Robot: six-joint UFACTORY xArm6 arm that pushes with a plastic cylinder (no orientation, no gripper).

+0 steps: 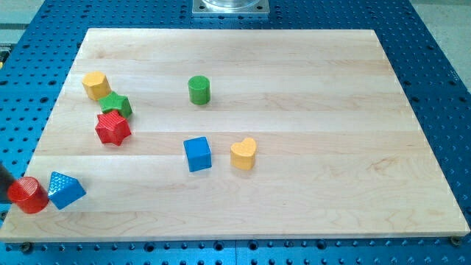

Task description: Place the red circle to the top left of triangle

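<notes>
**Observer:** Where are you sitting right now?

**Operator:** My tip (9, 193) shows as a dark sliver at the view's left edge. The red circle (28, 195) is directly on its right, touching it as far as I can tell. Just past the circle, on the far side from my tip, is the blue triangle (66, 190), and the two look to be in contact. All of this is at the bottom-left corner of the table (294, 59).

**Observer:** And the hand, spread or pinching?

**Operator:** There is no hand on this arm, only the bare rod, so nothing can open or close. I can only push.

**Observer:** So how do you do this step cleanly?

**Operator:** The circle is level with the triangle, or slightly lower, so it needs to go towards the view's top. If I push from here I judge it would drive the circle into the triangle and move both. I'd rather bring my tip round under the circle and nudge it upward through its middle in short strokes. The table edge is close, so there's little room to get round.

**Observer:** Anything in the way?

**Operator:** The red star (112, 128) is well up and to the right of my tip. I'd stop short of it.
</notes>
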